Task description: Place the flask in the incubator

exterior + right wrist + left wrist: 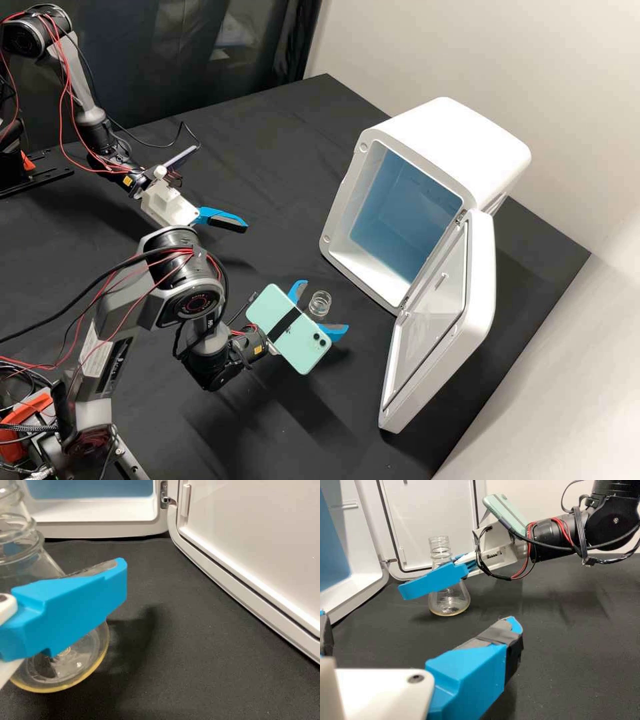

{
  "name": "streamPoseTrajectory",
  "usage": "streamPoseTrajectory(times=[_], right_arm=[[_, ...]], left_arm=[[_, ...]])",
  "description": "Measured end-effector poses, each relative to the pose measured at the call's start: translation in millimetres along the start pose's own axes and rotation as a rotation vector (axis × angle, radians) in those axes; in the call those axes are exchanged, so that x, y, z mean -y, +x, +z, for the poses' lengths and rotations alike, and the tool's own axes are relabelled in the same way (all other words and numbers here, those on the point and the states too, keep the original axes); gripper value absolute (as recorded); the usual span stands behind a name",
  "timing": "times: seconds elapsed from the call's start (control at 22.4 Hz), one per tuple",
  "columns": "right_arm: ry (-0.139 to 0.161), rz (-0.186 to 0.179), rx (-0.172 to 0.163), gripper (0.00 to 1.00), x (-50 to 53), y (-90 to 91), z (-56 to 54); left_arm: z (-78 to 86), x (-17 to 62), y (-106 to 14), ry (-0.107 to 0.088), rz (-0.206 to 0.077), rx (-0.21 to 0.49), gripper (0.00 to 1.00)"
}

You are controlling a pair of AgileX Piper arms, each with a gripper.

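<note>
The right gripper (pixel 317 309) is held low, just in front of the open incubator (pixel 460 150), with its fingers spread on either side of the flask (pixel 321 303). The left gripper (pixel 225 219) is kept farther from the incubator, pointed toward it, fingers parted.

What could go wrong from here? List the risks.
1. The right pincer straddles the flask near its narrow neck; an uneven squeeze might tip the glass on the bench.
2. The door of the incubator hangs open close by; the flask could clip it on the way in.
</note>
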Motion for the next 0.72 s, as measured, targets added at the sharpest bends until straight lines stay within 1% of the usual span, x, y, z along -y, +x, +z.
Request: streamPoseTrajectory(times=[0.13, 0.31, 0.45, 0.72], right_arm=[[0.003, -0.004, 0.007, 0.0, 1.8, -1.8, 0.6], [0.004, -0.005, 0.002, 0.0, 3.1, -2.3, -0.5], [0.006, -0.004, 0.0, 0.0, 4.0, -1.9, 0.4], [0.007, -0.004, -0.001, 0.0, 4.1, -1.8, 0.5]], left_arm=[[0.0, 0.0, 0.0, 0.0, 0.0, 0.0, 1.0], [0.0, 0.0, 0.0, 0.0, 0.0, 0.0, 1.0], [0.5, -2.6, -0.6, 0.003, 0.008, 0.001, 1.0], [0.1, -2.7, -0.7, 0.003, 0.008, 0.0, 1.0]])
